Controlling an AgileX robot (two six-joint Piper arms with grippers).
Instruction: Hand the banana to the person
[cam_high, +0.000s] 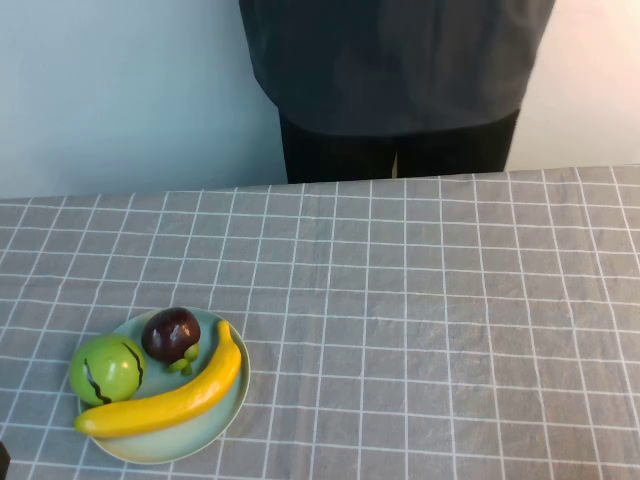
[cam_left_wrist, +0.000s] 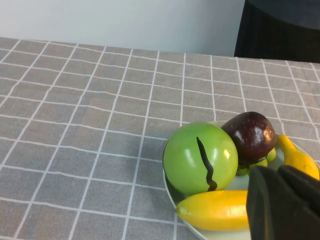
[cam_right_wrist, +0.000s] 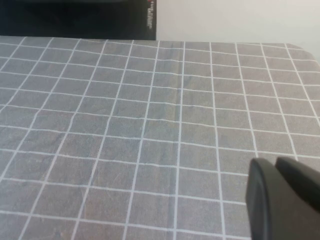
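The yellow banana (cam_high: 170, 400) lies along the near side of a pale blue plate (cam_high: 150, 450) at the table's front left. It also shows in the left wrist view (cam_left_wrist: 215, 209), partly hidden behind my left gripper (cam_left_wrist: 274, 172). That gripper is shut and empty, hovering well above the level of the banana and the plate (cam_left_wrist: 170, 187). The person (cam_high: 395, 70) stands behind the far table edge in a dark top and black trousers; no hand shows. My right gripper (cam_right_wrist: 272, 162) is shut and empty above bare cloth on the right side.
A round green fruit (cam_high: 105, 368) and a dark purple fruit (cam_high: 170, 333) share the plate, touching the banana; both show in the left wrist view, green (cam_left_wrist: 200, 157) and purple (cam_left_wrist: 249, 136). A grey checked cloth (cam_high: 430, 330) covers the table.
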